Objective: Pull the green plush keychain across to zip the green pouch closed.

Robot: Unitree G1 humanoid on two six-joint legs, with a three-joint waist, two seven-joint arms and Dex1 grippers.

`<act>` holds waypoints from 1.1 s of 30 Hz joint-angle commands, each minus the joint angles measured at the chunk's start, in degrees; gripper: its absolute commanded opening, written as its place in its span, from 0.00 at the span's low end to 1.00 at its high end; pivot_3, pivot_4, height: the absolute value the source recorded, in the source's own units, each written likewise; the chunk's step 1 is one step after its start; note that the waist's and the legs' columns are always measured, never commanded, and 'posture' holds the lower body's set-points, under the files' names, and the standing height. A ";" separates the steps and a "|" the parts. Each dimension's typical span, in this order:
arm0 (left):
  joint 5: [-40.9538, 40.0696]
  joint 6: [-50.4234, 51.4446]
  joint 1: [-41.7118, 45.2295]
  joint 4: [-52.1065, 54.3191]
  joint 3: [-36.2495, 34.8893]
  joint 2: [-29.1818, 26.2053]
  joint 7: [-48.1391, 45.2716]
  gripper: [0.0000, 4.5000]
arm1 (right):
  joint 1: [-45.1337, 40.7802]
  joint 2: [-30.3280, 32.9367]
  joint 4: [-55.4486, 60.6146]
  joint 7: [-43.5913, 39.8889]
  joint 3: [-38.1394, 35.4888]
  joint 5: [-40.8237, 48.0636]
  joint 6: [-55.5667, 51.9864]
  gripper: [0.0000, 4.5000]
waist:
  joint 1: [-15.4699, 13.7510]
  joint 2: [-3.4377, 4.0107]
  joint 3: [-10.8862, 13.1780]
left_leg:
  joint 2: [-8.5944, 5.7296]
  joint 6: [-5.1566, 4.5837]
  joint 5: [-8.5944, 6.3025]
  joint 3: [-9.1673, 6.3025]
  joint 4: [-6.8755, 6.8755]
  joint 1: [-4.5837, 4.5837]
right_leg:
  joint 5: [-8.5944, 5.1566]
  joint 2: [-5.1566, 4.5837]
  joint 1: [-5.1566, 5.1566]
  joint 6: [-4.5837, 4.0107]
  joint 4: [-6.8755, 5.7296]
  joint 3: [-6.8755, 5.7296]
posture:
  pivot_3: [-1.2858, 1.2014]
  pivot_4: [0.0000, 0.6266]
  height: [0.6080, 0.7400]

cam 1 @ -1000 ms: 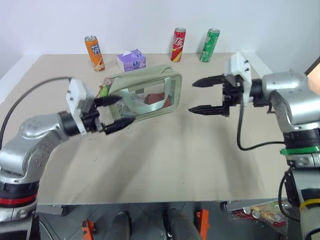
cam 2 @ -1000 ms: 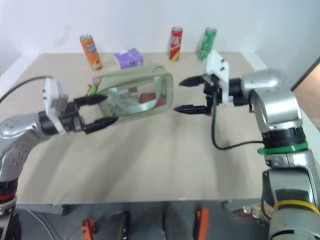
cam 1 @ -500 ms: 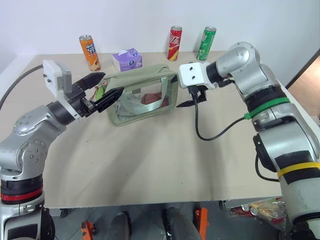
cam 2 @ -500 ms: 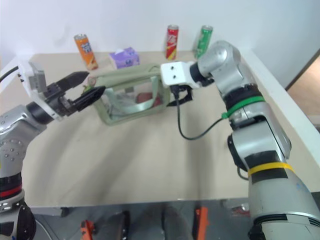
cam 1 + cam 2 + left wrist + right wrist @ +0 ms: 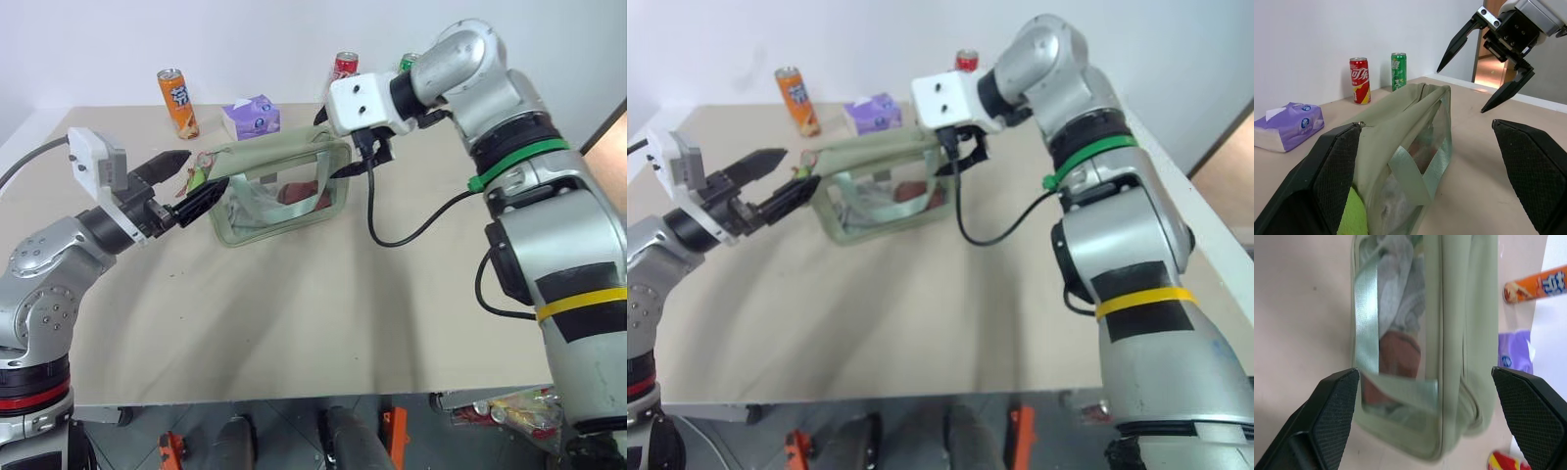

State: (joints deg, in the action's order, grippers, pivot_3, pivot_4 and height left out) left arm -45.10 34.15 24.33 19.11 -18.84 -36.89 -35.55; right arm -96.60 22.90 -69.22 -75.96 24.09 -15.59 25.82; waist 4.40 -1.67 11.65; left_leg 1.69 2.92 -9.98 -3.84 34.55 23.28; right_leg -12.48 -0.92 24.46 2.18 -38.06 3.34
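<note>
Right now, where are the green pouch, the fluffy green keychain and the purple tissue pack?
green pouch [image 5: 284,155]: left eye view, on its fabric top.
green plush keychain [image 5: 1354,215]: left wrist view, on its fuzzy body.
purple tissue pack [image 5: 253,117]: left eye view, on its front face.

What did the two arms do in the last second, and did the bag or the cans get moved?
The right gripper swung from beside the green pouch to over its right end, now pointing down, open. The left gripper shifted slightly at the pouch's left end, by the green plush keychain, open and holding nothing. The pouch, tissue pack and orange can look unmoved.
</note>
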 commanded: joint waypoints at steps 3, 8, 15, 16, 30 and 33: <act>-0.67 -0.55 0.70 1.18 -0.63 0.00 0.26 0.99 | -1.04 -2.78 -0.97 1.66 -2.38 0.36 -0.74 1.00 | -0.04 0.00 0.00 | 0.00 0.00 0.00 -0.02 0.00 0.02 | 0.00 0.00 0.00 0.00 0.00 -0.01 | 0.52 0.24 1.00; -1.56 -0.26 -0.74 2.58 -1.19 0.49 1.08 0.99 | -1.27 -3.72 -2.68 2.70 -1.83 -0.95 -1.47 1.00 | -0.06 0.00 0.00 | -0.03 0.00 0.00 -0.02 0.00 0.03 | 0.00 -0.03 -0.01 0.00 0.00 -0.01 | 0.52 0.24 1.00; -2.24 -0.39 -2.18 3.79 -2.11 0.02 2.54 0.99 | -1.18 -5.28 -4.48 5.47 -1.19 -3.56 -2.78 1.00 | -0.02 0.00 0.00 | 0.00 0.00 0.00 -0.03 0.00 0.02 | 0.00 0.01 0.02 -0.01 -0.01 -0.01 | 0.52 0.24 1.00; -2.33 -0.41 -2.59 3.92 -2.57 -0.09 2.74 0.99 | -0.78 -5.46 -4.69 5.59 -1.16 -3.78 -3.00 1.00 | -0.03 0.00 0.00 | 0.00 0.00 0.00 -0.03 0.00 0.02 | 0.00 0.00 0.02 -0.01 -0.01 -0.01 | 0.52 0.24 1.00; -3.37 -0.26 -3.82 5.23 -3.21 -0.43 4.15 1.00 | 1.64 -5.71 -5.71 4.85 -1.99 -4.31 -4.88 0.01 | -0.05 0.00 0.00 | -0.01 0.01 0.00 -0.04 0.01 0.02 | 0.00 0.00 0.00 -0.01 -0.01 -0.02 | 0.52 0.24 1.00; -3.53 -0.20 -4.12 5.61 -3.22 -0.37 4.38 1.00 | 2.33 -5.42 -5.61 3.76 -2.16 -4.18 -4.80 0.01 | -0.05 0.00 0.00 | -0.01 0.01 0.00 -0.04 0.01 0.02 | 0.00 0.00 -0.01 -0.01 -0.01 -0.02 | 0.52 0.24 1.00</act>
State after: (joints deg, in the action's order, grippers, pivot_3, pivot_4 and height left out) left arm -47.87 34.17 20.29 22.67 -20.64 -36.56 -31.55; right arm -94.41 17.01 -74.81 -71.29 22.86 -19.99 20.99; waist 4.34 -1.67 11.65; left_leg 1.68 2.93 -9.97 -3.88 34.56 23.29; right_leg -12.48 -0.93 24.45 2.17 -38.07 3.32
